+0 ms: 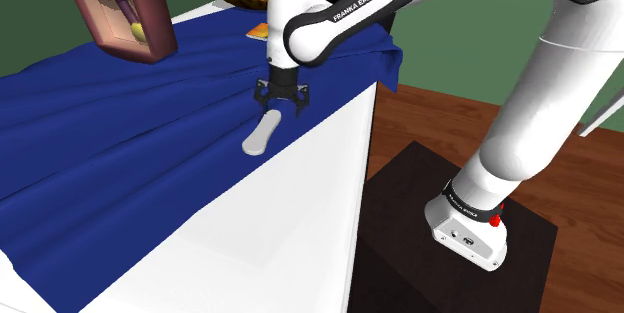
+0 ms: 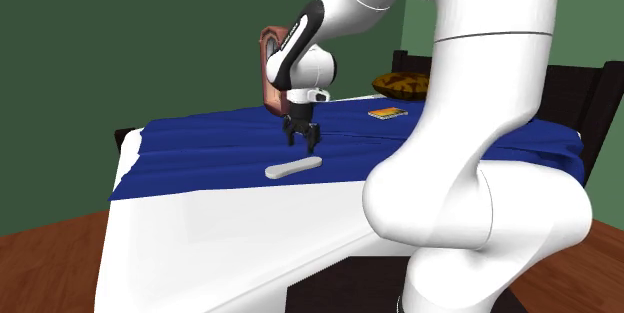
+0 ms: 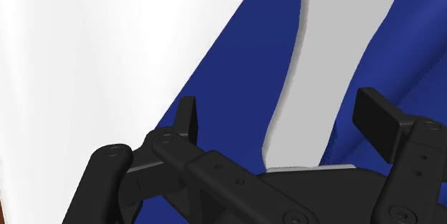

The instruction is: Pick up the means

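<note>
Since the grey strip (image 1: 262, 133) lies flat on the blue cloth (image 1: 120, 141), right at the hem where the white tabletop (image 1: 250, 231) begins, it sits close to the tabletop edge that faces the robot's stand. The claw (image 1: 281, 101) hangs just above 1 end of the strip, pointing down and released. In the wrist view its 2 fingers (image 3: 188, 119) stand apart with the strip running out between them, and neither touches it, so nothing is held.

The strip is long, thin and gently curved, broader at 1 end and narrower through its waist. It looks light and stiff, with a smooth plain surface that may slip under a weak pinch. Because it lies so low on soft cloth, the fingers will probably have to come down almost to the cloth before they can close on its sides, and a fold of cloth could get caught with it.

The safest hold seems to be across its narrow width, near the middle of its length. Held by the end under the claw now, it would likely swing or droop, so moving along it toward the waist seems wise.

A wooden clock (image 1: 115, 6) and a small flat orange thing (image 1: 258, 30) rest well apart from the strip, toward the tabletop's other edges.
</note>
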Controlling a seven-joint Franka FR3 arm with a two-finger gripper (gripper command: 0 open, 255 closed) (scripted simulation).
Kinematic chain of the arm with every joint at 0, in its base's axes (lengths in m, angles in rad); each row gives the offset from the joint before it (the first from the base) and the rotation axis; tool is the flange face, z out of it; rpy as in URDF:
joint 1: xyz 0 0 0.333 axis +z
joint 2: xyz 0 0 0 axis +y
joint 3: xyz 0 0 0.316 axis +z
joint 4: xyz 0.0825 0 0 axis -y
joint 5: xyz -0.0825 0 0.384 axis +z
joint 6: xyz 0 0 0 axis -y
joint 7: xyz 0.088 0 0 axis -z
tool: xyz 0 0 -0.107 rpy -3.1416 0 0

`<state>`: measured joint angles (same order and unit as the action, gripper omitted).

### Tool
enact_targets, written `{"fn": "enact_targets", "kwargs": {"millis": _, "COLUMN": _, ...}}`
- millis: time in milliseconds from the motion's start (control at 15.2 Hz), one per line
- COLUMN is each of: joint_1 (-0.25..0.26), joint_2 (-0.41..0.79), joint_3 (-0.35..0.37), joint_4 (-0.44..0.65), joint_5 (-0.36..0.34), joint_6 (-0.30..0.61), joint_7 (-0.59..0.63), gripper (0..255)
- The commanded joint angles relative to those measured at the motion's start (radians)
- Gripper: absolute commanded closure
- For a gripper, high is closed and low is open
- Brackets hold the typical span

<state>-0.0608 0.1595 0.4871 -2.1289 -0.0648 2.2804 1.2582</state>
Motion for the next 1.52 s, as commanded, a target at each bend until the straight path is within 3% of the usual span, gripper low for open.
{"fn": "enact_targets", "kwargs": {"millis": 0, "joint_1": 0.022, "joint_2": 0.085, "joint_3": -0.014, "joint_4": 0.061, "joint_5": -0.056, "joint_6": 0.016, "joint_7": 0.094, "gripper": 0}}
{"fn": "enact_targets", "kwargs": {"millis": 264, "joint_1": 0.080, "joint_2": 0.242, "joint_3": -0.063, "joint_4": 0.205, "joint_5": -0.137, "joint_6": 0.018, "joint_7": 0.235, "gripper": 0}}
{"fn": "enact_targets", "kwargs": {"millis": 858, "joint_1": 0.098, "joint_2": 0.309, "joint_3": -0.087, "joint_4": 0.190, "joint_5": -0.174, "joint_6": 0.095, "joint_7": 0.258, "gripper": 0}}
{"fn": "enact_targets", "kwargs": {"millis": 924, "joint_1": 0.098, "joint_2": 0.310, "joint_3": -0.087, "joint_4": 0.192, "joint_5": -0.175, "joint_6": 0.095, "joint_7": 0.258, "gripper": 255}}
{"fn": "enact_targets", "kwargs": {"millis": 1452, "joint_1": 0.097, "joint_2": 0.309, "joint_3": -0.087, "joint_4": 0.191, "joint_5": -0.174, "joint_6": 0.095, "joint_7": 0.257, "gripper": 255}}
